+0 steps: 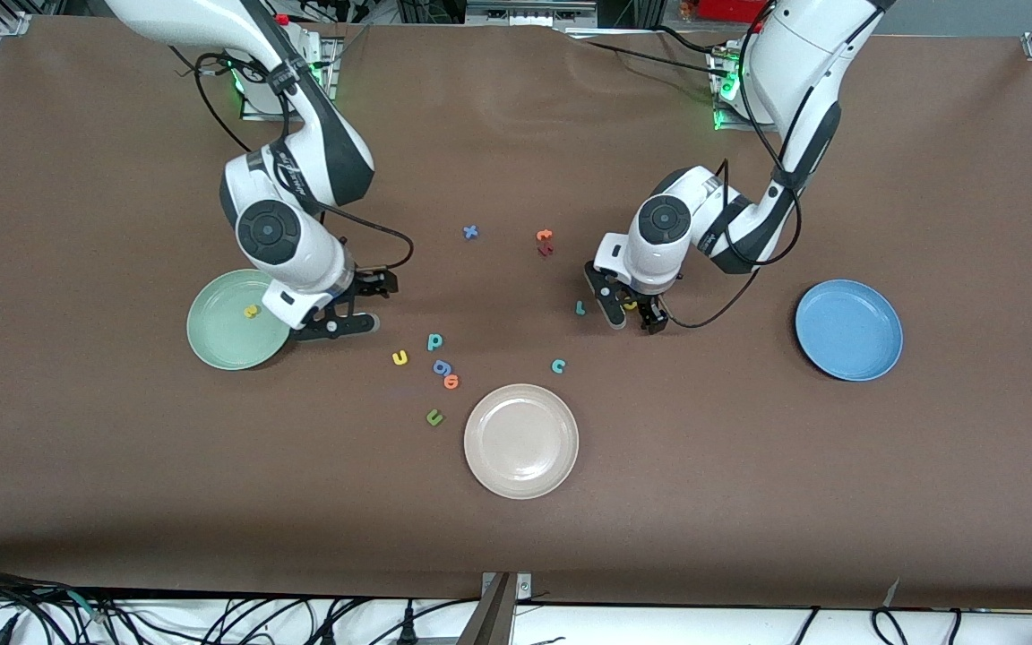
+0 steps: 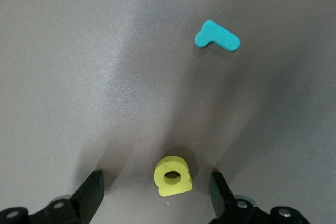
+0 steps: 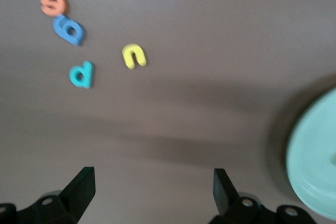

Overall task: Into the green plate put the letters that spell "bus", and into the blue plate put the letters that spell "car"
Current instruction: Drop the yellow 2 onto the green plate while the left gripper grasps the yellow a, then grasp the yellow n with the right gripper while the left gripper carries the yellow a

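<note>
A: What sits toward the right arm's end of the tabletop?
B: The green plate [image 1: 234, 336] with a yellow "s" [image 1: 251, 311] inside. The right gripper [image 1: 346, 309] hovers at its rim, jaws open, empty.
A: And mid-table?
B: Yellow "u" [image 1: 399, 358], teal "p" [image 1: 434, 341], teal "c" [image 1: 558, 365].
A: The left gripper [image 1: 631, 315]?
B: Jaws open around yellow "a" [image 2: 172, 176], teal "r" [image 2: 217, 36] beside. The blue plate [image 1: 848, 329] lies empty.
</note>
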Controlling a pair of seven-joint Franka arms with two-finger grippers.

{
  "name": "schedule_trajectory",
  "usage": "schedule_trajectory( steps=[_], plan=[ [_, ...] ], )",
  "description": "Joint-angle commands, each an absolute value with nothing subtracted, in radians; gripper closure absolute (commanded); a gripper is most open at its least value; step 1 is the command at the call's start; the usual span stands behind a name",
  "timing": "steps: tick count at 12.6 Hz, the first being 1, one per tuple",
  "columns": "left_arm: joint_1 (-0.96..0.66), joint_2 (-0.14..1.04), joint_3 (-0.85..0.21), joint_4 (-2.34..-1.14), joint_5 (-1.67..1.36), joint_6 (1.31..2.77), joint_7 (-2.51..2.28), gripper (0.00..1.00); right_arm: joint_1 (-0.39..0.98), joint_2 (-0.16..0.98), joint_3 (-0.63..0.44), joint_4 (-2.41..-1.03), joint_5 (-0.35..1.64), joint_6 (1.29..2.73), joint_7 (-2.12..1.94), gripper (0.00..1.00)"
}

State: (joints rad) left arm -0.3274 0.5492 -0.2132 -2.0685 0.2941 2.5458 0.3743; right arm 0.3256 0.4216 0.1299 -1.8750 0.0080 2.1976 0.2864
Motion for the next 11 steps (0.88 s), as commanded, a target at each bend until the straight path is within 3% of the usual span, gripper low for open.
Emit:
schedule_trajectory(
  steps=[1,2,3,6,11],
  plan=[
    [-0.331,0.571,-0.213,-2.045,0.327,2.556,0.347,0.23,0.341,0.555,0.13,-1.761,0.014,2.259,0.278,0.07],
    [-0.331,0.571,-0.213,-2.045,0.325,2.556,0.345,0.36,0.35,0.577,0.132,-1.761,0.011,2.316,0.266,0.13],
    [-0.331,0.571,-0.213,-2.045,0.325,2.56,0.345,0.51,0.362,0.598,0.13,-1.759,0.011,2.351,0.238,0.26],
    [-0.327,0.571,-0.206,-2.046,0.325,2.562,0.345,0.83,0.399,0.702,0.129,-1.668,-0.012,2.39,0.227,0.31],
    [-0.319,0.549,-0.186,-2.046,0.325,2.554,0.353,0.98,0.361,0.719,0.123,-1.654,-0.133,2.393,0.193,0.31]
  ],
)
